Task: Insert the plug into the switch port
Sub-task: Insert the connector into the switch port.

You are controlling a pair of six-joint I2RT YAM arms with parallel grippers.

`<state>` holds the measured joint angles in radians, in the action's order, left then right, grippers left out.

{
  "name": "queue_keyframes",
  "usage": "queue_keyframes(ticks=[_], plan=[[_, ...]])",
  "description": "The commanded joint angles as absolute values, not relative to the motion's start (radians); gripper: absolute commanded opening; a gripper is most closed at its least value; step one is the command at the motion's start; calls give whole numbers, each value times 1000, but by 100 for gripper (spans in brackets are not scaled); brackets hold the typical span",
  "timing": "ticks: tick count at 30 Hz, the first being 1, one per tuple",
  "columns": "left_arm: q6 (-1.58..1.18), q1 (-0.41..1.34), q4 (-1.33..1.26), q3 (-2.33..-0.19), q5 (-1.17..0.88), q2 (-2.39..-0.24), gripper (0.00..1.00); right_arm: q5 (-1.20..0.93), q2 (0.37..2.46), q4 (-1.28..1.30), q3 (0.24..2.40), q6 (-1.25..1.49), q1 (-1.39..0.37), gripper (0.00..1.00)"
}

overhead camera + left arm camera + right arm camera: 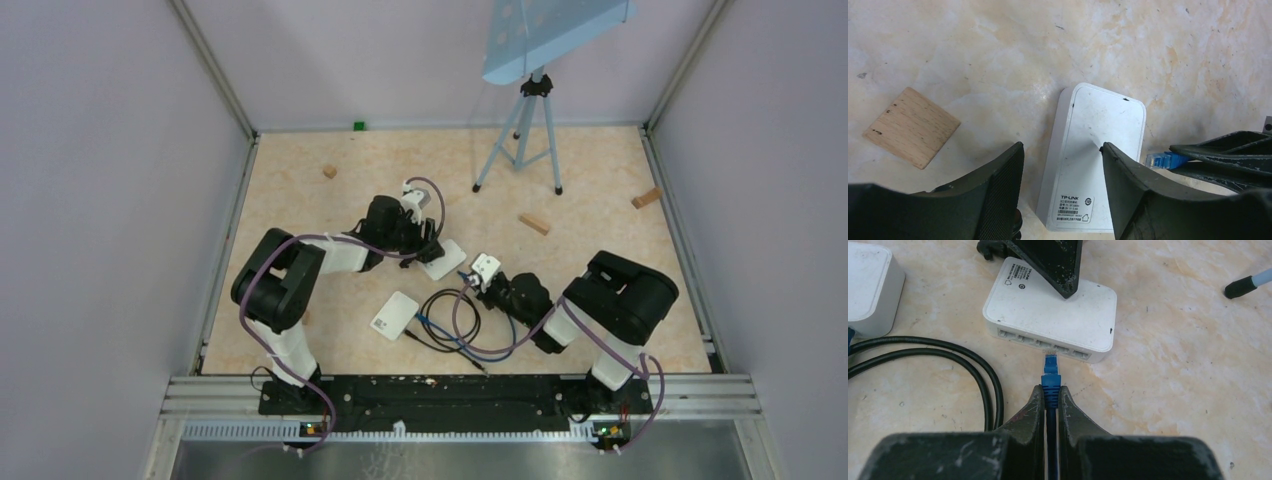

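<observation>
The white switch [1053,315] lies flat on the table, its row of ports facing my right gripper; it also shows in the top view [445,258] and the left wrist view [1098,145]. My right gripper [1050,389] is shut on the blue plug [1050,371], whose tip is level with a middle port and a small gap short of it. The plug also shows in the left wrist view [1163,159]. My left gripper [1063,146] is open over the switch. One of its fingers [1055,265] rests on the switch's top, the other is beside the far edge.
A second white box [395,315] lies left of the coiled black cable [455,325]. A flat wooden block [910,127] lies near the left gripper. A tripod [520,130] stands at the back, with small wooden blocks [534,223] scattered around.
</observation>
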<state>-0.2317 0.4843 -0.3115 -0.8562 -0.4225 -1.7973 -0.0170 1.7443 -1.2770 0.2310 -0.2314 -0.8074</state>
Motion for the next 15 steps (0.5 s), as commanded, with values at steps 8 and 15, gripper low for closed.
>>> queue_keyframes(ticks=[8, 15], plan=[[-245, 486, -343, -844, -502, -1810, 60, 26, 1754, -1205, 309, -219, -819, 0], [-242, 487, -329, -842, -488, -1799, 60, 26, 1746, -1145, 322, -199, -819, 0]])
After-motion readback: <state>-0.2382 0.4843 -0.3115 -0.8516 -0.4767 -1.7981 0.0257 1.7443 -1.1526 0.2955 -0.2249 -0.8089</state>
